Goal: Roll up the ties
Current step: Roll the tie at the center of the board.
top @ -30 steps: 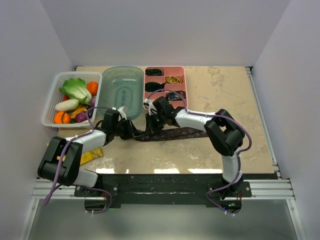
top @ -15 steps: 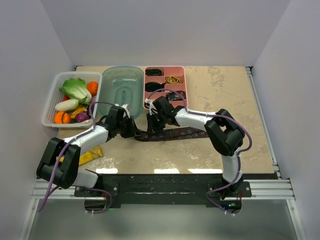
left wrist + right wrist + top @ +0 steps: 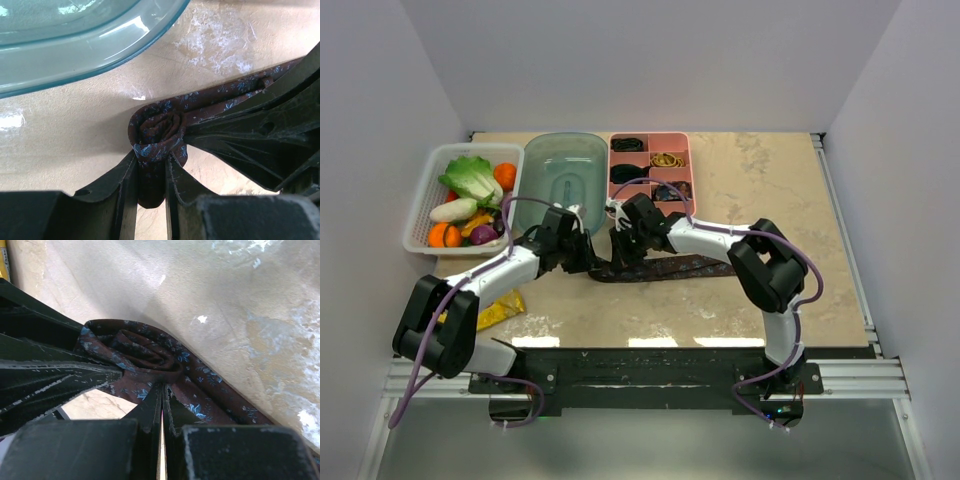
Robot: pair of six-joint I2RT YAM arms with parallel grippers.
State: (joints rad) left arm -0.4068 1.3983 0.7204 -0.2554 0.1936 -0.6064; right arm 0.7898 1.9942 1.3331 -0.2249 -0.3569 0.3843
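Observation:
A brown-maroon tie [image 3: 682, 266] with small blue specks lies across the middle of the table. Its left end is wound into a tight roll [image 3: 157, 129]. My left gripper [image 3: 151, 165] is shut on that roll, with a fold of fabric pinched between its fingers. In the top view this left gripper [image 3: 591, 258] sits just left of the right gripper [image 3: 622, 254]. My right gripper [image 3: 162, 386] is shut with nothing between its jaws. Its tips press onto the tie right beside the roll [image 3: 145, 352]. The flat tail of the tie runs off to the right under the right arm.
A teal plastic tub [image 3: 565, 178] stands close behind the left gripper. A pink compartment tray [image 3: 672, 182] with small dark items stands behind the right gripper. A white basket [image 3: 420, 205] of vegetables is at the far left. A yellow packet [image 3: 502, 311] lies by the left arm.
My left wrist has turned a little while still holding the roll. The right arm has barely moved.

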